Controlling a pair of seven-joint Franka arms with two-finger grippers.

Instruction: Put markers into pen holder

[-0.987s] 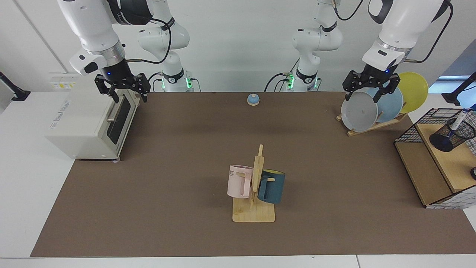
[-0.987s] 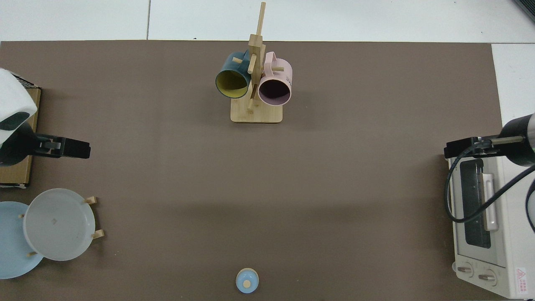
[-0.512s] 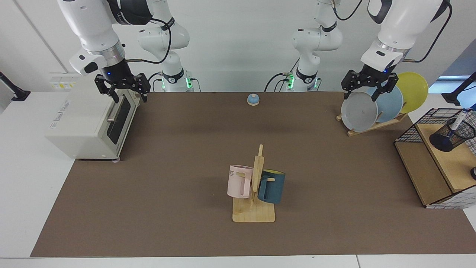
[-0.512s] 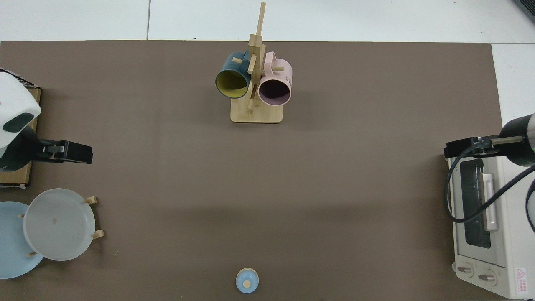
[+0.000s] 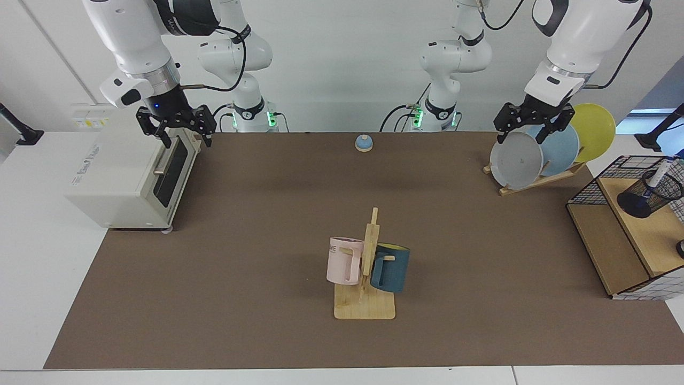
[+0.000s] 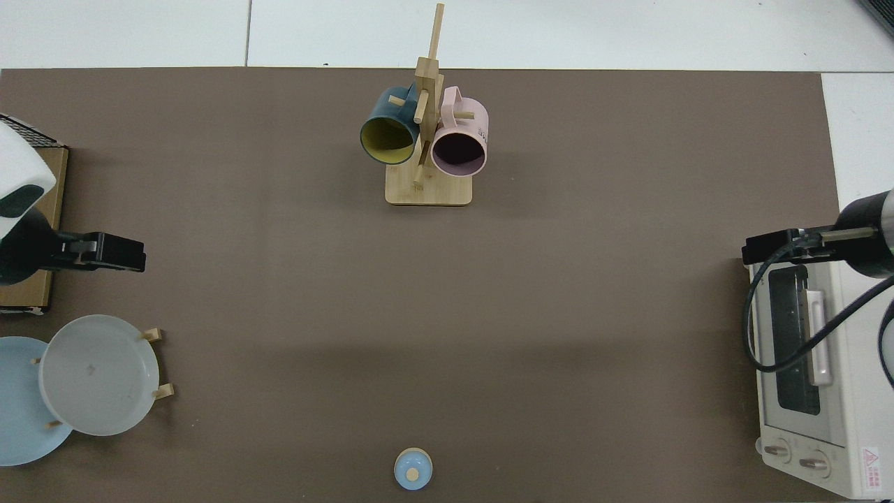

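The pen holder (image 5: 649, 195), a black mesh cup, leans on the wooden shelf at the right edge of the facing view. A white marker (image 5: 659, 173) with a blue end stands inside it, its top poking out of the rim. Neither shows in the top view. My left gripper (image 5: 522, 137) hangs open and empty above the plate rack, well to the left of the holder; from above the left gripper (image 6: 112, 252) sits at the left edge. My right gripper (image 5: 186, 141) waits open and empty over the toaster oven, and the right gripper (image 6: 768, 248) appears at the right edge from above.
A black wire frame (image 5: 588, 187) surrounds the wooden shelf (image 5: 606, 243). Grey, blue and yellow plates fill a rack (image 5: 542, 181). A mug tree (image 5: 365, 267) with pink and teal mugs stands mid-table. There is a small blue bell (image 5: 364, 143) at the far edge and a toaster oven (image 5: 128, 176) on the other side.
My left gripper has stayed practically still above the plates. The right arm has not moved, and the marker stays in the holder.
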